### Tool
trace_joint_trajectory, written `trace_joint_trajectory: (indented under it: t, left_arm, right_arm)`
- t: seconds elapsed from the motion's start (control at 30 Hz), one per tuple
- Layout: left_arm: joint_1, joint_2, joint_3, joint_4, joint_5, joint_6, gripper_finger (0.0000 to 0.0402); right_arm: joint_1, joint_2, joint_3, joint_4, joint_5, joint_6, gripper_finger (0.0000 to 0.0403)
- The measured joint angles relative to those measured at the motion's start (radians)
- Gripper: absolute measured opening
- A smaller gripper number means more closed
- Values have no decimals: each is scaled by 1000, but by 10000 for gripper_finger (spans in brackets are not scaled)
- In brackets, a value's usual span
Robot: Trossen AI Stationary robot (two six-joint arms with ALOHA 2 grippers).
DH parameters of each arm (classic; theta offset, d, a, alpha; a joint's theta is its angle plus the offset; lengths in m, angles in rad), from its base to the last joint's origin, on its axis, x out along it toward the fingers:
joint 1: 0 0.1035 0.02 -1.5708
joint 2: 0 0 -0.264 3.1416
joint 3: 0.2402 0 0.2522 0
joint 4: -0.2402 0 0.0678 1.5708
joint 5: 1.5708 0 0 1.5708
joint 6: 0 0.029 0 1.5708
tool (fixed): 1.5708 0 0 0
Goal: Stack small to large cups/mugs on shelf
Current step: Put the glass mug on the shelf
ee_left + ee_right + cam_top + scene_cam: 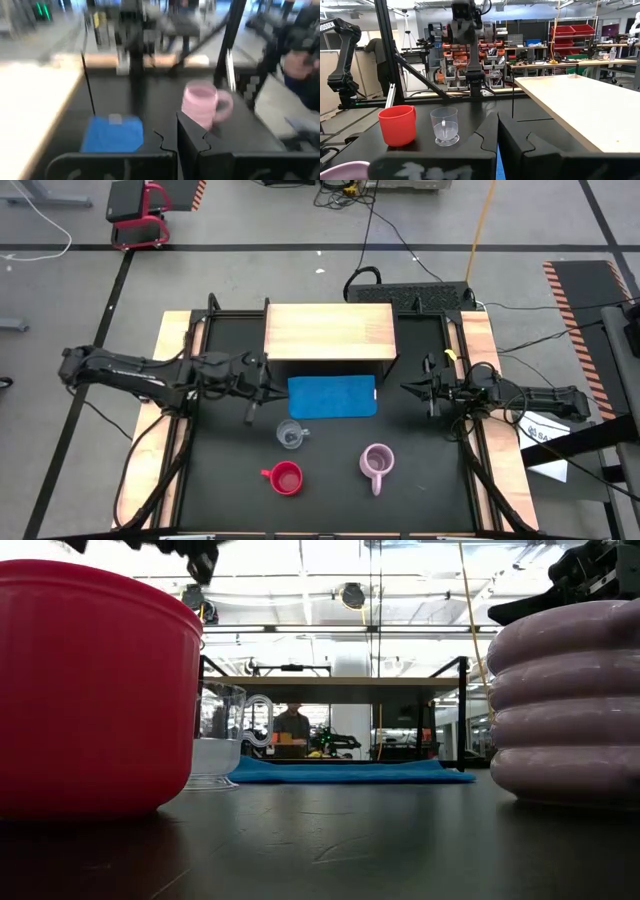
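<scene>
The small clear glass cup [291, 435], the red mug [285, 478] and the ribbed lilac mug [377, 463] stand upright on the black table, near of the blue mat [332, 396]. The shelf [330, 332], a light wooden board on thin black legs, stands behind the mat. My left gripper [268, 388] hovers shut and empty at the mat's left end, above the table. My right gripper [405, 388] hovers shut and empty at the mat's right end. The left wrist view shows the lilac mug [202, 102]. The right wrist view shows the red mug [397, 125] and the glass cup [445, 126].
The blue mat lies flat in front of the shelf, partly under its near edge. Light wooden side rails [170, 420] run along the table's left and right. A person [292, 730] shows in the room beyond the table.
</scene>
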Motion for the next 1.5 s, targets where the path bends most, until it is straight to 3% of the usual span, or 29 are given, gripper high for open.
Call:
trace_joint_trajectory:
  t: [0.23, 0.37, 0.63, 0.87, 1.23, 1.5]
  left_arm:
    - [52, 73, 4, -47, 90, -49, 0]
    - [64, 116, 75, -140, 119, -60, 0]
    - [45, 186, 281, -464, 93, -14, 0]
    - [46, 231, 319, -513, 115, -23, 0]
    - [-16, 330, 407, -720, 102, -14, 0]
    - [-26, 332, 441, -737, 70, 14, 0]
  right_arm:
    - [0, 5, 0, -14, 0, 2, 0]
    - [0, 6, 0, -33, 0, 7, 0]
    - [0, 7, 0, -45, 0, 7, 0]
    - [0, 8, 0, -50, 0, 7, 0]
    - [0, 19, 0, -55, 0, 7, 0]
    - [0, 21, 0, -54, 0, 7, 0]
